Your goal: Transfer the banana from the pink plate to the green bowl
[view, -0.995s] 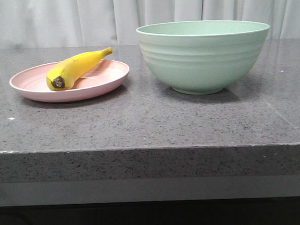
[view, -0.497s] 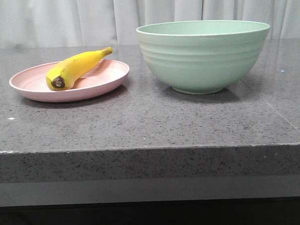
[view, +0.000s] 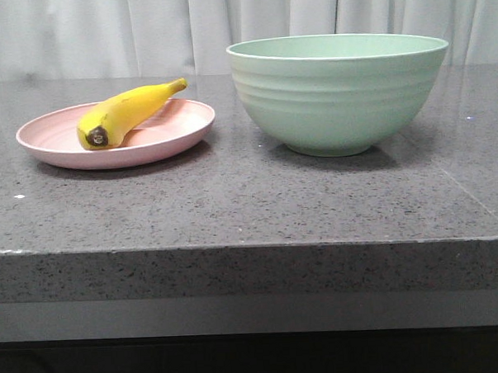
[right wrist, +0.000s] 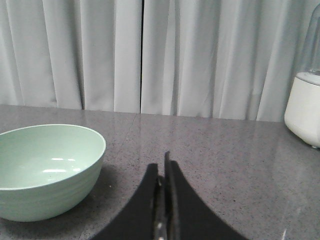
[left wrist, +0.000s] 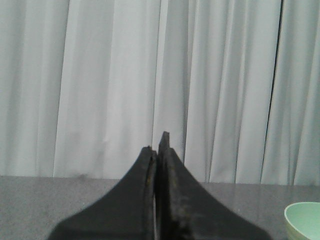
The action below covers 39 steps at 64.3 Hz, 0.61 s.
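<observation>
Lying untouched on the plate (view: 168,130) left of the bowl (view: 339,93), banana (view: 123,113) awaits pickup; left tool (left wrist: 158,150) and right tool (right wrist: 161,172) closed, empty—next: open, reach.

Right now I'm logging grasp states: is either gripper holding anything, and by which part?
Nothing. The left gripper and right gripper are shut on nothing; the banana lies on the pink plate.
</observation>
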Each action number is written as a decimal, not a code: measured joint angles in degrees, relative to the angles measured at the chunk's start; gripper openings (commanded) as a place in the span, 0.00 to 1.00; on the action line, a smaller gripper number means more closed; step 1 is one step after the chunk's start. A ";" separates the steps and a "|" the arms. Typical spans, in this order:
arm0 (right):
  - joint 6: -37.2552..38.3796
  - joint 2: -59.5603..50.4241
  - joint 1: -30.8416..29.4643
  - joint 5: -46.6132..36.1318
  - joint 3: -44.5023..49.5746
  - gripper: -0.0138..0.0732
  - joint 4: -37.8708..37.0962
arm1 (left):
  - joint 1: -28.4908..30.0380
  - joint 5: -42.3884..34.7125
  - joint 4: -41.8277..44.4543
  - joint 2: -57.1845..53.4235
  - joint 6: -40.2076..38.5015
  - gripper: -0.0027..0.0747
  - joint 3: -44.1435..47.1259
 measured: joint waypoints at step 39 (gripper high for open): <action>0.00 23.24 0.00 18.96 -12.11 0.08 -0.72 | 0.00 23.28 0.02 26.11 0.00 0.01 -13.93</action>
